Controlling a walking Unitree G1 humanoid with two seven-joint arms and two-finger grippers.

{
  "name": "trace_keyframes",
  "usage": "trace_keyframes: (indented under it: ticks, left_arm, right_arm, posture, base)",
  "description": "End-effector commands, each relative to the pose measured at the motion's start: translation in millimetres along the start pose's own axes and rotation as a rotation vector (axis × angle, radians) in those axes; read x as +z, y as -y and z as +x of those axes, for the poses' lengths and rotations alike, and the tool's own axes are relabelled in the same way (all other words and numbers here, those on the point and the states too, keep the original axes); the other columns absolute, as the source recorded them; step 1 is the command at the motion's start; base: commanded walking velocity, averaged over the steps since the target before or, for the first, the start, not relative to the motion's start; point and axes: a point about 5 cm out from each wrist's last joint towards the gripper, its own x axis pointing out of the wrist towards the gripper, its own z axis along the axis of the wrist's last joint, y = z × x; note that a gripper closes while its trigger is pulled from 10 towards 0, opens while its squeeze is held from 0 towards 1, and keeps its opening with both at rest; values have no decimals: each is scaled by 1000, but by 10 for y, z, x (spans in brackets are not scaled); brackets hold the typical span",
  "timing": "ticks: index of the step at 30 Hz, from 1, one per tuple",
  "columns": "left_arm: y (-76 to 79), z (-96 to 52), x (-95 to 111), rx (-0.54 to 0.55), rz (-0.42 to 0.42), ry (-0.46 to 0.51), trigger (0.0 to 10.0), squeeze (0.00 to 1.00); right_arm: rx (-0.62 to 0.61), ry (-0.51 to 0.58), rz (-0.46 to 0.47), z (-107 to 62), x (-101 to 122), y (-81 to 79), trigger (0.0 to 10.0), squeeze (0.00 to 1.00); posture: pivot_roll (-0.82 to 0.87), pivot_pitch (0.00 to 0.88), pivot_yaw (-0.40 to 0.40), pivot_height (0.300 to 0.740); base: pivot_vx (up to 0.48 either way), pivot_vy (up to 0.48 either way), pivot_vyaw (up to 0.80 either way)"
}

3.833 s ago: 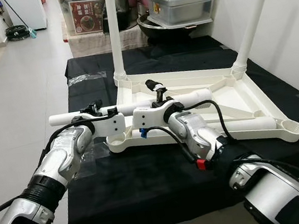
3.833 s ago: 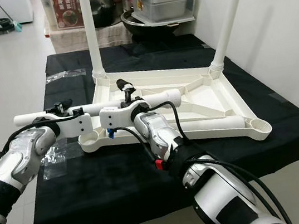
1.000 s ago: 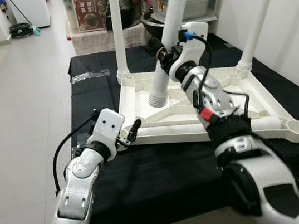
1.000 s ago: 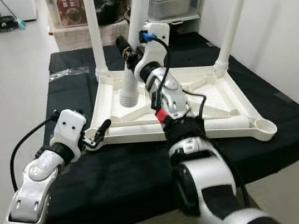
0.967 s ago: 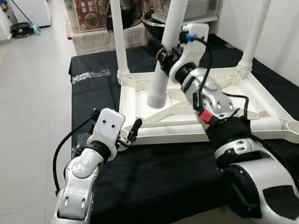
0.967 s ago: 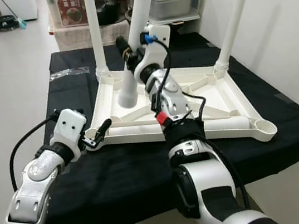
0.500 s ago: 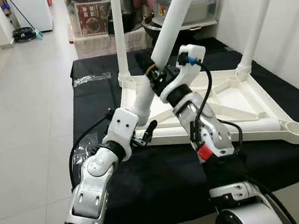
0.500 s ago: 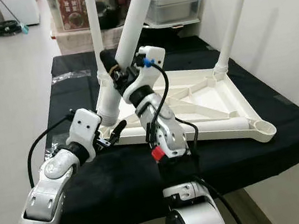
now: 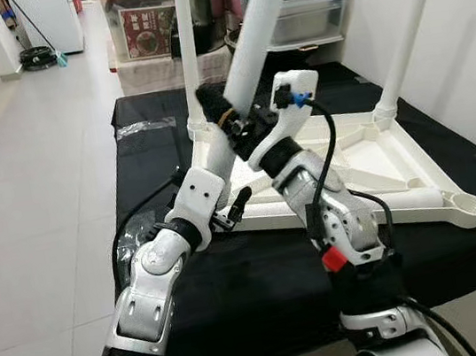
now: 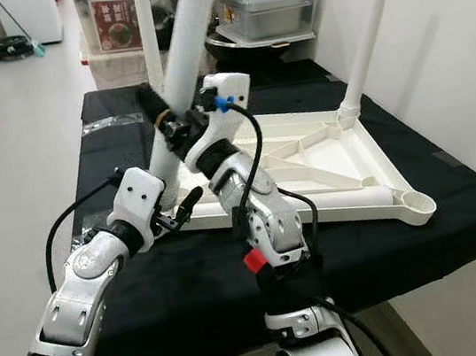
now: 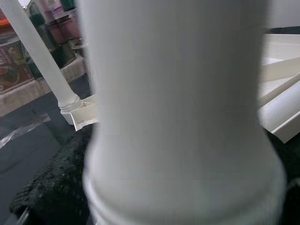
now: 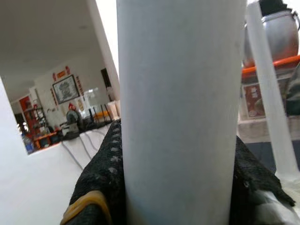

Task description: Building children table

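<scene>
Black cloth covers the tabletop [image 9: 153,146], where the upturned white plastic children's table [image 9: 370,158] lies with two legs standing up. The loose white plastic table leg [image 9: 247,29] slants over its near left corner. The right claw [image 9: 222,118] is clenched around it; its wrist view shows black fingers [image 12: 101,187] hugging the tube. The left claw [image 9: 235,203] sits by the leg's base, grip unclear.
</scene>
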Motion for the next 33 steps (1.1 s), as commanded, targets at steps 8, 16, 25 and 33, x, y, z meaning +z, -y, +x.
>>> trace_keyframes:
  ticks: [8,16,25,33]
  left_arm:
    - [49,-10,-72,-12,-12,-27,0,0]
    - [114,-15,-120,-55,92,-59,10000,0]
    - [30,-29,-132,-59,187,-60,10000,0]
    - [20,-25,-127,-61,248,-45,10000,0]
  right_arm:
    - [-15,-30,86,-93,-147,-70,0,0]
    - [-67,-51,99,-109,-149,-6,8784,0]
    - [-88,-54,134,-105,-147,20,10000,635]
    - [-97,-61,202,-88,-147,22,10000,0]
  posture:
    - [40,17,-82,740]
    - [42,21,-83,740]
    - [41,21,-78,740]
    - [43,24,-81,740]
  base:
    - [0,0,0]
    - [0,0,0]
    - [0,0,0]
    - [0,0,0]
